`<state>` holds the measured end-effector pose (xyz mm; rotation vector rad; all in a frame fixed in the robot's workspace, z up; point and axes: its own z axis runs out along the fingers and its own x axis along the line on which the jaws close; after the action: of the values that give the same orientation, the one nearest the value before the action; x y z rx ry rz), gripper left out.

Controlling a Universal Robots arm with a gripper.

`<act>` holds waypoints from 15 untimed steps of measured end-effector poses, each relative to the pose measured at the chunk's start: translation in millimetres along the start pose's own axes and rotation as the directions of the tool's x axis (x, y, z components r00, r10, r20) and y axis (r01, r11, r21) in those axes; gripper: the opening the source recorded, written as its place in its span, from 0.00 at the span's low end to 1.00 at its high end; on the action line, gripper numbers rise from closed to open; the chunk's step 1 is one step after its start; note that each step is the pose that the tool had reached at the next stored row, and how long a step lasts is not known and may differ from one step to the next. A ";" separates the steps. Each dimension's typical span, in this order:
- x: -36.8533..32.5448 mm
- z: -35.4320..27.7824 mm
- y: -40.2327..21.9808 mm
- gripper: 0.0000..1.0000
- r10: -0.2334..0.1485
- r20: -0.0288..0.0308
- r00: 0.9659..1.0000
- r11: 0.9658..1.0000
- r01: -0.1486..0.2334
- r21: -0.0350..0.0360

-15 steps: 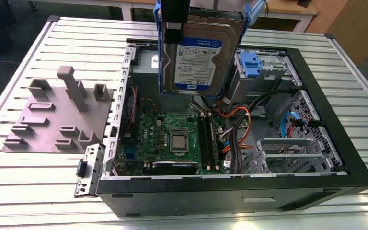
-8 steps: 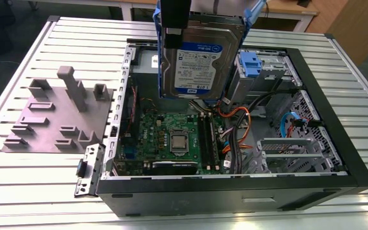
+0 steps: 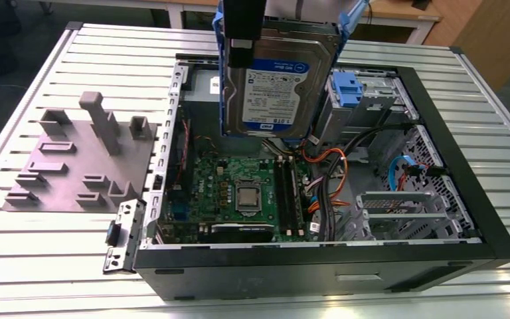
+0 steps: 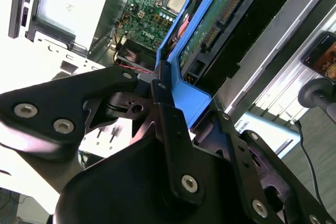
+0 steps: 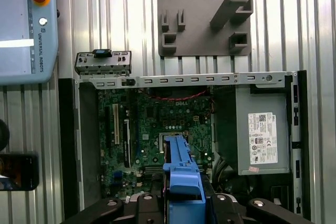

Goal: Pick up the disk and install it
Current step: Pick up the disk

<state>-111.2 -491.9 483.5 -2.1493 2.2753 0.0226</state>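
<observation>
Silver disk (image 3: 281, 73) with white-and-blue label and bright blue frame; green motherboard (image 3: 237, 189); black case (image 3: 326, 266); ribbed silver table (image 3: 42, 266); cables (image 3: 329, 157) seemingly orange.

Exterior oblique; wrist views over motherboard (image 5: 152, 124)

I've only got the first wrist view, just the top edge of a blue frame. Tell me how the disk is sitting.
Observer: In the exterior view the disk hangs upright from the hand above the open computer case, with its label toward that camera.
Operator: Now describe its other face.
Observer: The second wrist view shows a green circuit board on that side.
Operator: Locate the drive cage.
Observer: The metal drive cage, with its small blue tab, stands to the exterior view's right of the disk. The disk is outside it.
</observation>
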 end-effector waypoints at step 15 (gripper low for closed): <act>-1.1 0.0 -19.2 0.36 0.000 0.000 1.000 1.000 0.000 0.000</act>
<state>-92.0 -491.9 483.4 -2.1492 2.2752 0.0227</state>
